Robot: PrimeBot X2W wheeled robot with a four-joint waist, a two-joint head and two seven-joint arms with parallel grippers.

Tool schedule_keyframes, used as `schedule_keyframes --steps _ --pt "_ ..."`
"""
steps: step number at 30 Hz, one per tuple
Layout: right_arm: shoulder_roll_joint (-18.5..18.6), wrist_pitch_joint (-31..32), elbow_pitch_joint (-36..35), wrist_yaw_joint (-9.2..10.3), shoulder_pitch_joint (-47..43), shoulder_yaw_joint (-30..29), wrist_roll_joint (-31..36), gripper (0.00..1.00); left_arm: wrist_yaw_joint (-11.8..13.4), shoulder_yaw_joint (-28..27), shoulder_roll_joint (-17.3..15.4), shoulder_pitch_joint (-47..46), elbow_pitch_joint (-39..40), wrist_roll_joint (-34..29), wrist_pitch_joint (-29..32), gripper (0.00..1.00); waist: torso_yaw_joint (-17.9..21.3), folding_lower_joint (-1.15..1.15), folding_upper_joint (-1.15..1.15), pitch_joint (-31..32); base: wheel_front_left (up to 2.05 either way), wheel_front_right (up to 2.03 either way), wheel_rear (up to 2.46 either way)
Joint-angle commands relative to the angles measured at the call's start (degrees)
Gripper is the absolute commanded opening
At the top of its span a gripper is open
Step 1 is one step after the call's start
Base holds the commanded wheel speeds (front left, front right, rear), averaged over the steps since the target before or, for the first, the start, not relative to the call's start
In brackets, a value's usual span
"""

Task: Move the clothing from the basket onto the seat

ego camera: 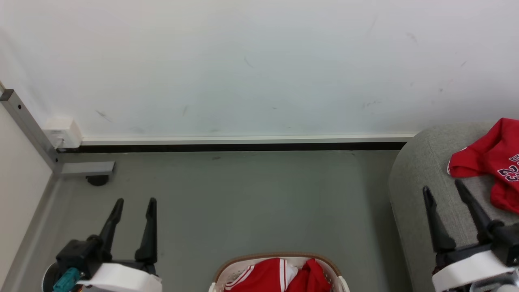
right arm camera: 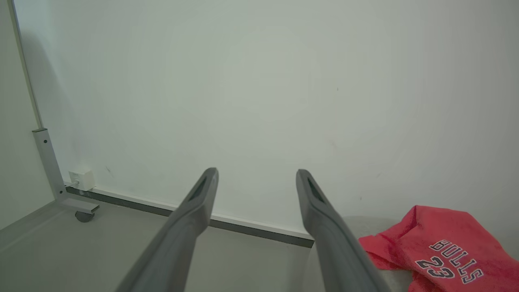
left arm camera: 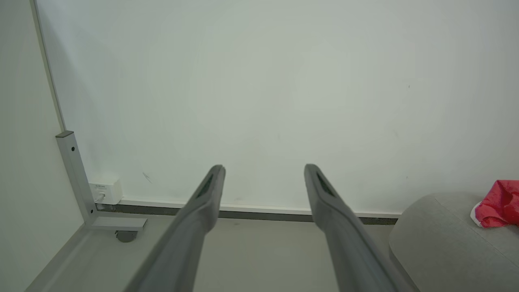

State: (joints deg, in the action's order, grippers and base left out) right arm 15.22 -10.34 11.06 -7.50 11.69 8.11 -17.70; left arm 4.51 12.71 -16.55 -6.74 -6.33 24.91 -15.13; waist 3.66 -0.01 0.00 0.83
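Note:
A white perforated basket (ego camera: pixel 217 280) with a brown rim sits at the bottom middle of the head view. Red clothing with white panels and stripes (ego camera: pixel 267 276) lies inside it. A red "BULLS 23" jersey (ego camera: pixel 492 160) (right arm camera: pixel 440 251) (left arm camera: pixel 498 205) lies on the grey seat (ego camera: pixel 421 178) (left arm camera: pixel 438 243) at the right. My left gripper (ego camera: pixel 134 201) (left arm camera: pixel 264 167) stands open and empty above the floor, left of the basket. My right gripper (ego camera: pixel 442 185) (right arm camera: pixel 256 171) is open and empty over the seat's left edge, just left of the jersey.
A white wall with a dark baseboard (ego camera: pixel 243 147) runs across the back. A grey metal frame on a caster (ego camera: pixel 97 179) and a white socket box (ego camera: pixel 63 132) stand in the far left corner. Grey floor (ego camera: pixel 251 202) lies between the wall and the basket.

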Motion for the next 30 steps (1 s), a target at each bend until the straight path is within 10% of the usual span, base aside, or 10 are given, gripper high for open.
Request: schedule_keyframes --steps 1,30 --pt "-1.6 -1.4 -0.1 0.02 -2.5 -0.4 0.6 1.0 -0.4 -0.8 0.3 1.5 -0.1 -2.7 0.0 1.0 -0.2 0.01 0.0 -0.1 0.0 0.0 0.0" --pt "-10.2 -4.9 1.2 0.02 -6.4 1.0 4.8 1.0 -10.4 -13.6 11.7 4.4 -1.8 -16.4 0.0 1.0 1.5 0.01 0.0 -1.7 0.0 0.0 0.0"
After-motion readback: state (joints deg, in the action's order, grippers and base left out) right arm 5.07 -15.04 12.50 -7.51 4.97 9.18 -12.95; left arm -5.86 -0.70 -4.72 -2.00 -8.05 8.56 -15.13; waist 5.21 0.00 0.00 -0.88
